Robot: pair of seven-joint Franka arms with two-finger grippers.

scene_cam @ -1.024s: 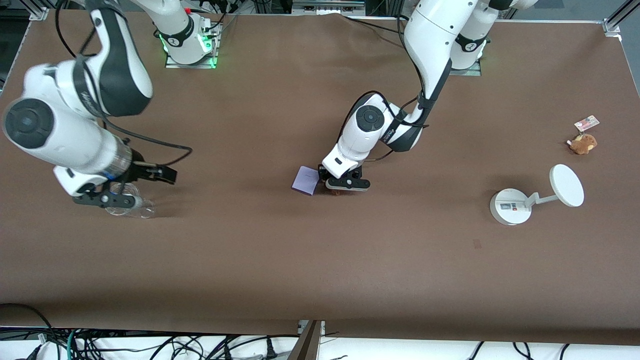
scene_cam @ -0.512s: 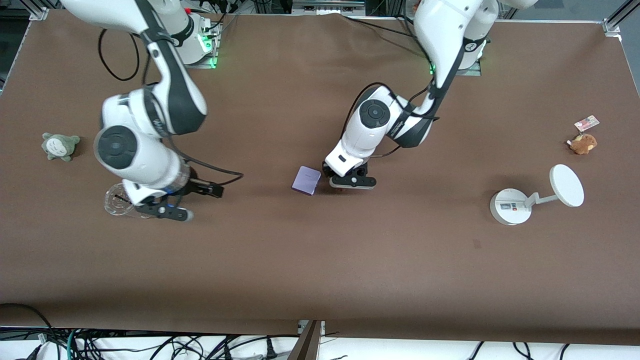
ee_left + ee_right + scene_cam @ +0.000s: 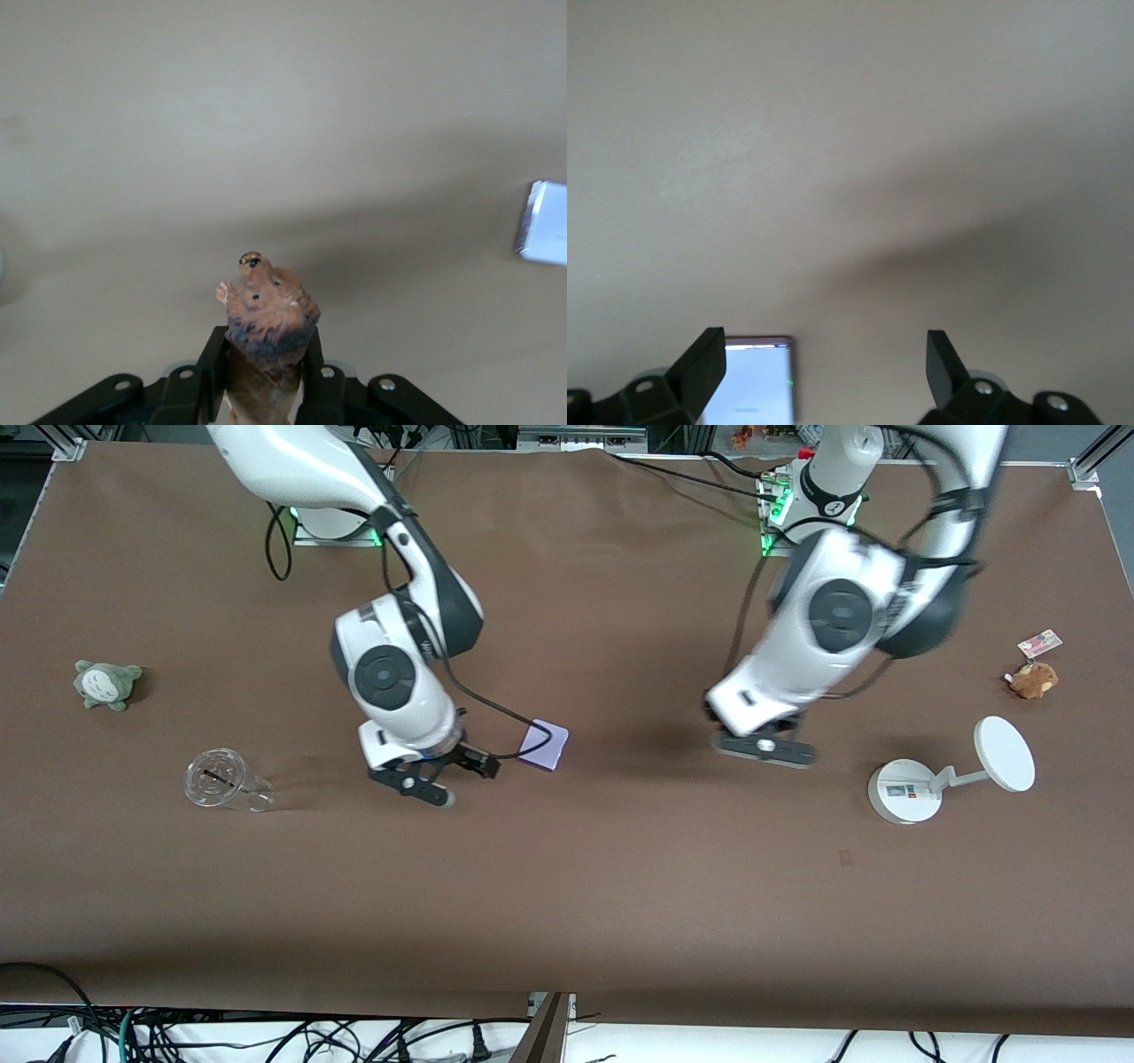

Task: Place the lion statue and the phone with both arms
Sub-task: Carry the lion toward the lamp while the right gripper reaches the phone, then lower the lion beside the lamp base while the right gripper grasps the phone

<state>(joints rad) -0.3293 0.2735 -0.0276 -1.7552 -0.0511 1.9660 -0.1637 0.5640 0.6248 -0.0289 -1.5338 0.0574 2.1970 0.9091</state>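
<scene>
The left pincer [image 3: 263,390] pinches the lion statue [image 3: 264,329], airborne over bare bench [image 3: 620,886] near the white stand [image 3: 904,791]. The right pincer [image 3: 824,372], spread wide, hangs by the phone [image 3: 543,745], which lies untouched mid-bench. Neither is placed yet. The clear cup [image 3: 221,781] lies apparently empty.

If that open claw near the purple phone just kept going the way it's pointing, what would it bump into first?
Probably the bare table. The right gripper points down, fingers open, with the phone lying just beside its line rather than under it, though depth is hard to judge.
</scene>
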